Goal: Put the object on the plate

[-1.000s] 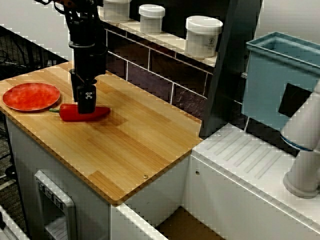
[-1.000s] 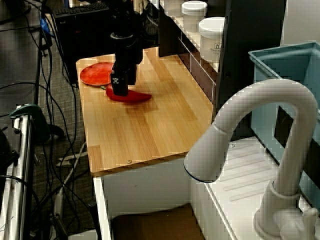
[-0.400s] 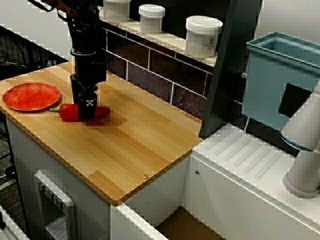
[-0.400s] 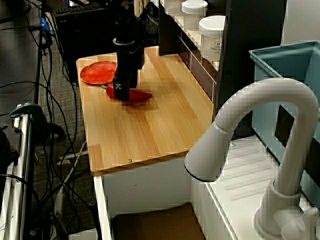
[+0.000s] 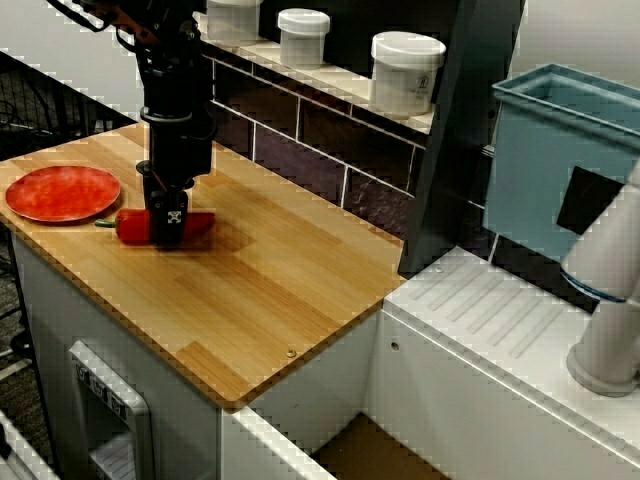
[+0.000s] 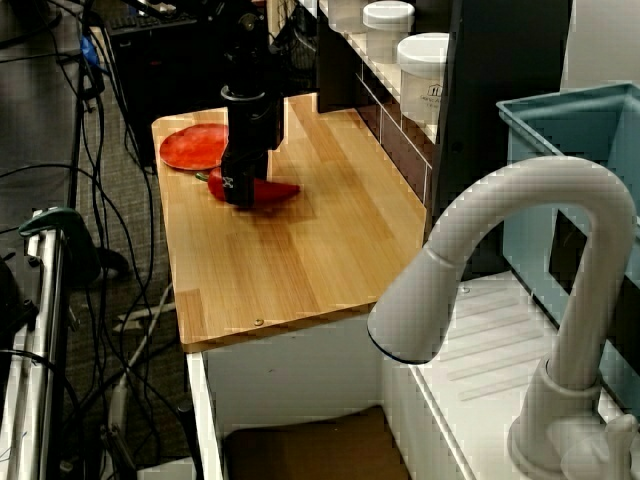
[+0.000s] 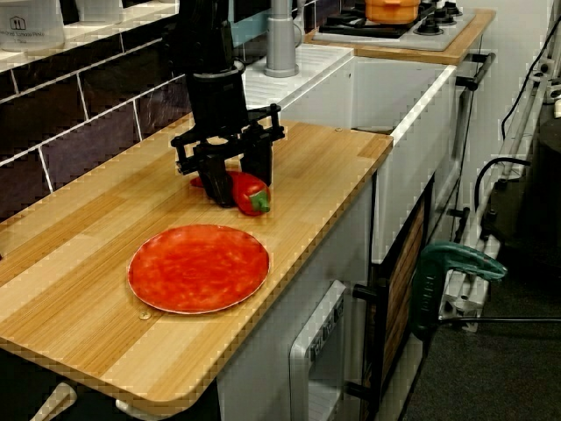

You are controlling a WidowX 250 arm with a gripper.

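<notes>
My gripper [image 7: 236, 180] is down at the wooden counter [image 5: 270, 290], fingers straddling the red pepper [image 7: 246, 192] w/ one finger each side. Fingers [image 5: 168, 222] look closed in on it, but actual contact isn't clear, so can't tell if it's pinched or just bracketed. Pepper [image 5: 135, 226] lies flat on the wood, green stem [image 5: 105, 223] pointing left twd the plate [image 5: 62, 193]. Plate [image 7: 198, 267] sits on the counter's left end, apart from pepper, nothing on it. In the side view pepper tip [image 6: 285, 189] pokes out right of the gripper [image 6: 237, 190]. White lidded jars [image 5: 405, 72] on the far ledge; faucet [image 6: 520, 290] near right.
</notes>
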